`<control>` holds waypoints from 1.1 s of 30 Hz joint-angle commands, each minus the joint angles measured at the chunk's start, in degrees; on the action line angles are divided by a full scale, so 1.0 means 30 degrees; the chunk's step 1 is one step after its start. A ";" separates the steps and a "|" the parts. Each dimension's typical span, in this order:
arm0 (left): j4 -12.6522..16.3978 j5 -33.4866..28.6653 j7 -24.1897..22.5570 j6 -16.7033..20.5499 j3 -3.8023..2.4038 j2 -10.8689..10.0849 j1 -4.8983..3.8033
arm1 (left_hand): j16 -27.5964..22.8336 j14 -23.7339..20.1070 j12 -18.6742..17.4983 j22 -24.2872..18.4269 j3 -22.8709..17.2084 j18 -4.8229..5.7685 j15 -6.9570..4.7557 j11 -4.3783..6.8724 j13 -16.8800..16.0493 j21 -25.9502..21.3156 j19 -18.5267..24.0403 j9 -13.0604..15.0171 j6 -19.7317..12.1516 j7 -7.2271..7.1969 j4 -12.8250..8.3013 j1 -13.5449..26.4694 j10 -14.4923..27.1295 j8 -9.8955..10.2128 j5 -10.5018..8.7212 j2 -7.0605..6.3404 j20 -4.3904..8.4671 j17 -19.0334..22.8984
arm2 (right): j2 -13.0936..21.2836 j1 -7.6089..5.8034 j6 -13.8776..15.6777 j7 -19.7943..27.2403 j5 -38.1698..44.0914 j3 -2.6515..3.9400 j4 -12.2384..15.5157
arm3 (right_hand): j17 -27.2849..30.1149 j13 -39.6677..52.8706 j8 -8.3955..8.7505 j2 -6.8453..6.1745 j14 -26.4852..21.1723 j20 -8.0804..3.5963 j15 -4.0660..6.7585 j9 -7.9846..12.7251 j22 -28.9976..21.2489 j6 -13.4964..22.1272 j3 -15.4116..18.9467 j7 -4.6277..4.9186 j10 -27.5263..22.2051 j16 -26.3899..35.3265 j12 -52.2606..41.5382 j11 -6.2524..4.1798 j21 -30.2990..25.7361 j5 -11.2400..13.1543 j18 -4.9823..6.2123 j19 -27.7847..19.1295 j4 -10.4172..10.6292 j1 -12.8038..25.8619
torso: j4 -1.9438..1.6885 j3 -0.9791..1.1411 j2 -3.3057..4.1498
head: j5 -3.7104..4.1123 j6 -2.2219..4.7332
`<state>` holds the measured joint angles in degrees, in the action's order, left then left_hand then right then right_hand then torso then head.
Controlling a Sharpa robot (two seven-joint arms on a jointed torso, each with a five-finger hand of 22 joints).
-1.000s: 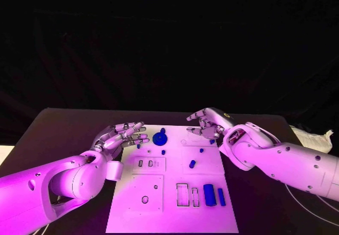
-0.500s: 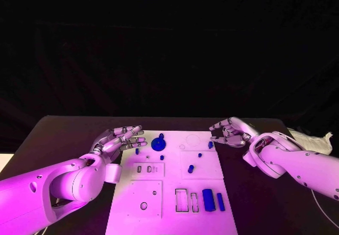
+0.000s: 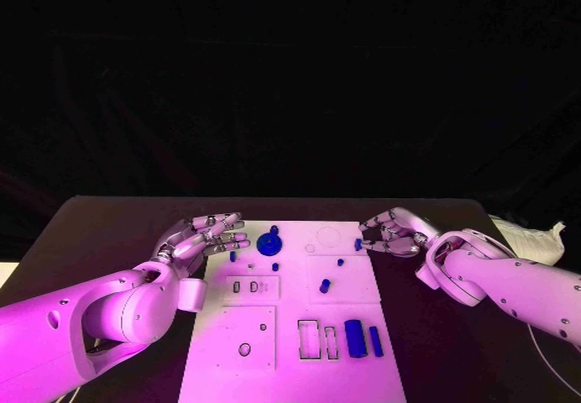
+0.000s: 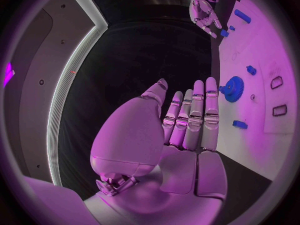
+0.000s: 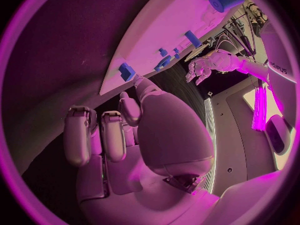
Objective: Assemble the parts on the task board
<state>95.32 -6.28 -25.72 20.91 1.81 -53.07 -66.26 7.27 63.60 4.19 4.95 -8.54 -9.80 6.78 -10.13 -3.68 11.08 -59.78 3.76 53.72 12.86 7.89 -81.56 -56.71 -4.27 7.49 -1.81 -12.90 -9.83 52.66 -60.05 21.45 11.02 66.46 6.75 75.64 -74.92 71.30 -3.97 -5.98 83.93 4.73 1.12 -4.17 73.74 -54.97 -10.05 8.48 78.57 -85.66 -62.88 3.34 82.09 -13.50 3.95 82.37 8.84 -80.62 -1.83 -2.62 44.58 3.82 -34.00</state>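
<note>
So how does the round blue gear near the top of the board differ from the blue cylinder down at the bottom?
The gear is a flat, toothed disc at the far end of the task board, close by the left hand. The cylinder is long and smooth, lying on its side at the near end beside the rectangular slots, away from both hands. Both are blue, and no hand touches either.

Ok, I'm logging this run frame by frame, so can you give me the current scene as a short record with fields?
board: white rectangular task board lying on the black table
parts: round blue gear piece near the board's far end; blue cylinder piece near its near right corner
left hand: beside the board's left edge, fingers apart, holding nothing
right hand: at the board's far right edge, fingers curled; whether it grips anything cannot be told
</note>
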 commanded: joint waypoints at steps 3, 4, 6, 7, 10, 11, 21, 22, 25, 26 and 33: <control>0.0045 0.0127 -0.0220 -0.0407 -0.0011 0.0073 -0.0011 | -0.0077 0.0082 -0.0025 -0.0016 0.0002 -0.0198 0.0080 0.0034 0.0000 -0.0103 -0.0166 -0.0001 0.0128 -0.0045 -0.0089 0.0000 -0.0127 0.0075 -0.0052 0.0185 -0.0001 -0.0017 | -0.0064 0.0038 -0.0722 0.0321 0.0003 0.0012 -0.0081 | -0.2509 -0.0004 0.0084 -0.0049 0.1496 0.0082 -0.0033 0.0022 -0.0019 -0.0023 0.0030 0.0059 -0.0135 -0.0068 0.0087 -0.0007 0.0040 0.0043 -0.0187 -0.0019 -0.0129 -0.0174 | 0.0008 -0.0033 -0.0029 | -0.0009 -0.0147; 0.0045 0.0127 -0.0218 -0.0405 -0.0011 0.0076 -0.0010 | -0.0077 0.0082 -0.0025 -0.0016 0.0002 -0.0198 0.0080 0.0034 0.0000 -0.0103 -0.0166 -0.0001 0.0128 -0.0045 -0.0089 0.0000 -0.0127 0.0075 -0.0052 0.0185 -0.0001 -0.0017 | -0.0080 0.0040 -0.0744 0.0316 0.0038 0.0012 -0.0096 | -0.2509 -0.0004 0.0084 -0.0049 0.1496 0.0082 -0.0033 0.0022 -0.0019 -0.0023 0.0030 0.0059 -0.0135 -0.0068 0.0087 -0.0007 0.0040 0.0043 -0.0187 -0.0019 -0.0129 -0.0174 | 0.0034 -0.0030 -0.0034 | -0.0044 -0.0161; 0.0046 0.0127 -0.0216 -0.0404 -0.0011 0.0079 -0.0010 | -0.0077 0.0082 -0.0025 -0.0016 0.0002 -0.0198 0.0080 0.0034 0.0000 -0.0103 -0.0166 -0.0001 0.0128 -0.0045 -0.0089 0.0000 -0.0127 0.0075 -0.0052 0.0185 -0.0001 -0.0017 | -0.0126 0.0046 -0.0779 0.0301 0.0095 0.0012 -0.0142 | -0.2509 -0.0004 0.0084 -0.0049 0.1496 0.0082 -0.0033 0.0022 -0.0019 -0.0023 0.0030 0.0059 -0.0135 -0.0068 0.0087 -0.0007 0.0040 0.0043 -0.0187 -0.0019 -0.0129 -0.0174 | 0.0049 -0.0026 -0.0027 | -0.0045 -0.0157; 0.0047 0.0127 -0.0216 -0.0405 -0.0011 0.0082 -0.0010 | -0.0077 0.0082 -0.0025 -0.0016 0.0002 -0.0198 0.0080 0.0034 0.0000 -0.0103 -0.0166 -0.0001 0.0128 -0.0045 -0.0089 0.0000 -0.0127 0.0075 -0.0052 0.0185 -0.0001 -0.0017 | -0.0154 0.0049 -0.0804 0.0292 0.0124 0.0012 -0.0172 | -0.2509 -0.0004 0.0084 -0.0049 0.1496 0.0082 -0.0033 0.0022 -0.0019 -0.0023 0.0030 0.0059 -0.0135 -0.0068 0.0087 -0.0007 0.0040 0.0043 -0.0187 -0.0019 -0.0129 -0.0174 | 0.0045 -0.0027 -0.0025 | -0.0035 -0.0165; 0.0054 0.0127 -0.0211 -0.0411 -0.0011 0.0093 -0.0009 | -0.0077 0.0082 -0.0025 -0.0016 0.0002 -0.0198 0.0080 0.0034 0.0000 -0.0103 -0.0166 -0.0001 0.0128 -0.0045 -0.0089 0.0000 -0.0127 0.0075 -0.0052 0.0185 -0.0001 -0.0017 | -0.0250 0.0066 -0.0853 0.0277 0.0186 0.0012 -0.0281 | -0.2511 0.0012 0.0077 -0.0047 0.1497 0.0081 -0.0033 0.0019 -0.0011 -0.0036 0.0033 0.0059 -0.0123 -0.0069 0.0064 -0.0006 0.0044 0.0051 -0.0188 -0.0015 -0.0130 -0.0170 | 0.0018 -0.0037 -0.0038 | -0.0007 -0.0200; 0.0056 0.0127 -0.0208 -0.0414 -0.0011 0.0101 -0.0009 | -0.0077 0.0082 -0.0025 -0.0016 0.0002 -0.0198 0.0080 0.0034 0.0000 -0.0103 -0.0166 -0.0001 0.0128 -0.0045 -0.0089 0.0000 -0.0127 0.0075 -0.0052 0.0185 -0.0001 -0.0017 | -0.0305 0.0077 -0.0857 0.0285 0.0214 0.0012 -0.0344 | -0.2522 0.0019 0.0064 -0.0034 0.1499 0.0082 -0.0034 0.0014 0.0002 -0.0061 0.0031 0.0058 -0.0116 -0.0075 0.0053 -0.0006 0.0050 0.0060 -0.0191 -0.0010 -0.0133 -0.0167 | 0.0013 -0.0035 -0.0039 | -0.0005 -0.0214; 0.0064 0.0127 -0.0185 -0.0424 -0.0011 0.0218 -0.0008 | -0.0077 0.0082 -0.0025 -0.0016 0.0002 -0.0198 0.0080 0.0034 0.0000 -0.0103 -0.0166 -0.0001 0.0128 -0.0045 -0.0089 0.0000 -0.0127 0.0075 -0.0052 0.0185 -0.0001 -0.0017 | -0.0673 0.0115 -0.0921 0.0287 0.0416 0.0013 -0.0714 | -0.2591 0.0101 -0.0058 0.0140 0.1514 0.0073 -0.0016 -0.0044 0.0061 -0.0371 -0.0040 0.0027 -0.0030 -0.0111 -0.0069 -0.0037 0.0082 0.0100 -0.0200 0.0016 -0.0209 -0.0196 | -0.0029 -0.0039 -0.0032 | -0.0258 -0.0301; 0.0065 0.0127 -0.0181 -0.0422 -0.0011 0.0224 -0.0008 | -0.0077 0.0082 -0.0025 -0.0016 0.0002 -0.0198 0.0080 0.0034 0.0000 -0.0103 -0.0166 -0.0001 0.0128 -0.0045 -0.0089 0.0000 -0.0127 0.0075 -0.0052 0.0185 -0.0001 -0.0017 | -0.0689 0.0116 -0.0942 0.0275 0.0439 0.0013 -0.0726 | -0.2585 0.0104 -0.0067 0.0154 0.1513 0.0071 -0.0014 -0.0048 0.0057 -0.0401 -0.0046 0.0023 -0.0026 -0.0108 -0.0072 -0.0040 0.0080 0.0103 -0.0199 0.0015 -0.0215 -0.0196 | -0.0009 -0.0038 -0.0030 | -0.0282 -0.0302; 0.0068 0.0127 -0.0175 -0.0427 -0.0011 0.0242 -0.0007 | -0.0091 0.0089 -0.0031 -0.0024 -0.0017 -0.0199 0.0075 0.0035 0.0004 -0.0114 -0.0177 -0.0005 0.0129 -0.0043 -0.0117 0.0009 -0.0132 0.0084 -0.0054 0.0185 0.0002 -0.0032 | -0.0740 0.0119 -0.1002 0.0249 0.0525 0.0013 -0.0767 | -0.2594 0.0138 -0.0124 0.0208 0.1515 0.0061 0.0000 -0.0075 0.0081 -0.0567 -0.0071 -0.0002 0.0006 -0.0111 -0.0121 -0.0059 0.0093 0.0120 -0.0203 0.0026 -0.0245 -0.0188 | 0.0034 -0.0028 -0.0041 | -0.0284 -0.0331; 0.0069 0.0127 -0.0179 -0.0429 -0.0011 0.0247 -0.0007 | -0.0092 0.0090 -0.0032 -0.0025 -0.0019 -0.0199 0.0075 0.0035 0.0004 -0.0115 -0.0177 -0.0005 0.0129 -0.0043 -0.0119 0.0009 -0.0132 0.0084 -0.0054 0.0185 0.0002 -0.0032 | -0.0757 0.0121 -0.1017 0.0250 0.0544 0.0013 -0.0784 | -0.2597 0.0135 -0.0141 0.0220 0.1516 0.0058 0.0005 -0.0082 0.0076 -0.0616 -0.0077 -0.0011 0.0006 -0.0113 -0.0116 -0.0066 0.0091 0.0125 -0.0202 0.0023 -0.0252 -0.0183 | 0.0039 -0.0030 -0.0044 | -0.0273 -0.0335; 0.0051 0.0127 -0.0179 -0.0410 -0.0011 0.0247 -0.0006 | -0.0092 0.0090 -0.0032 -0.0025 -0.0019 -0.0199 0.0075 0.0035 0.0004 -0.0115 -0.0177 -0.0005 0.0129 -0.0043 -0.0119 0.0009 -0.0132 0.0084 -0.0054 0.0185 0.0002 -0.0032 | -0.0849 0.0160 -0.1135 0.0242 0.0599 0.0014 -0.0884 | -0.2598 0.0137 -0.0286 0.0289 0.1515 0.0020 0.0062 -0.0145 0.0107 -0.1030 -0.0107 -0.0107 0.0012 -0.0109 -0.0105 -0.0142 0.0107 0.0122 -0.0206 0.0035 -0.0296 -0.0116 | 0.0032 -0.0016 -0.0047 | -0.0200 -0.0399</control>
<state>95.39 -6.27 -25.70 20.79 1.81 -52.44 -66.25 7.27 63.60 4.19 4.96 -8.54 -9.81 6.78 -10.13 -3.68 11.09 -59.78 3.76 53.72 12.86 7.89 -81.56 -56.71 -4.27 7.49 -1.82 -12.90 -9.87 50.20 -59.63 19.20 11.35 67.36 6.77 73.05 -74.91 71.66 -4.66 -5.68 83.93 4.73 1.12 -4.57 74.01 -57.81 -10.30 8.15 78.57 -85.66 -62.87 3.34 82.09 -13.29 3.95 82.37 8.29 -80.93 -1.74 -2.70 44.46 3.08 -35.10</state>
